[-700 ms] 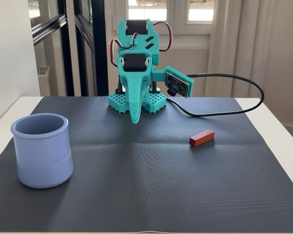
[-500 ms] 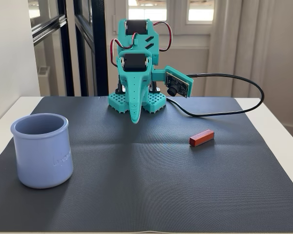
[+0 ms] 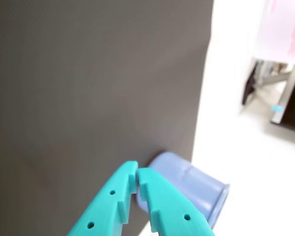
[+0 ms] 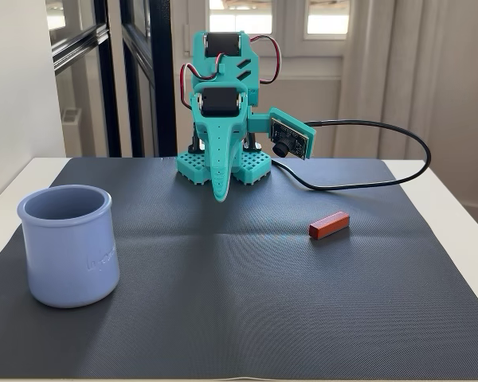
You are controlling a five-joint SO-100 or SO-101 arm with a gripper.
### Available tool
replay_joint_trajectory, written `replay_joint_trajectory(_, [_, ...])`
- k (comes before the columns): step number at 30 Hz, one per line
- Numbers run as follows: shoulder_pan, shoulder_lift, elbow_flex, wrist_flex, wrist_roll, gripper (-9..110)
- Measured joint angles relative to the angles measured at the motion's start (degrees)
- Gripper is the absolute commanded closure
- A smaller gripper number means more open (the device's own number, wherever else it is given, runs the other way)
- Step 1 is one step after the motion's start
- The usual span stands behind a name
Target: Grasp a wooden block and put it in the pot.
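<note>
The wooden block (image 4: 329, 225) is a small reddish-brown bar lying on the dark mat, right of centre in the fixed view; it is out of the wrist view. The lavender-blue pot (image 4: 68, 243) stands upright at the mat's front left and looks empty; in the wrist view its side and rim (image 3: 196, 189) show just behind my fingers. My teal gripper (image 4: 220, 196) hangs folded down in front of the arm's base, far from both. Its fingertips (image 3: 137, 173) meet and hold nothing.
The dark grey mat (image 4: 247, 286) covers a white table (image 4: 442, 199). A black cable (image 4: 366, 179) loops from the wrist camera (image 4: 291, 137) over the mat's back right. Windows and a dark frame stand behind the arm.
</note>
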State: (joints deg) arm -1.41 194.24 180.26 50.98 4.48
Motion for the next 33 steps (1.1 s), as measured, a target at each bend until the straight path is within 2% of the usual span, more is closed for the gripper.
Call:
replay_joint_trajectory(24, [-0.35, -0.35, -0.26, 0.0, 0.09, 101])
replay_joint_trajectory(28, [-2.46, -5.36, -6.15, 0.09, 0.09, 101])
replay_joint_trajectory(33, [-5.01, -20.3, -18.02, 0.09, 0.09, 101])
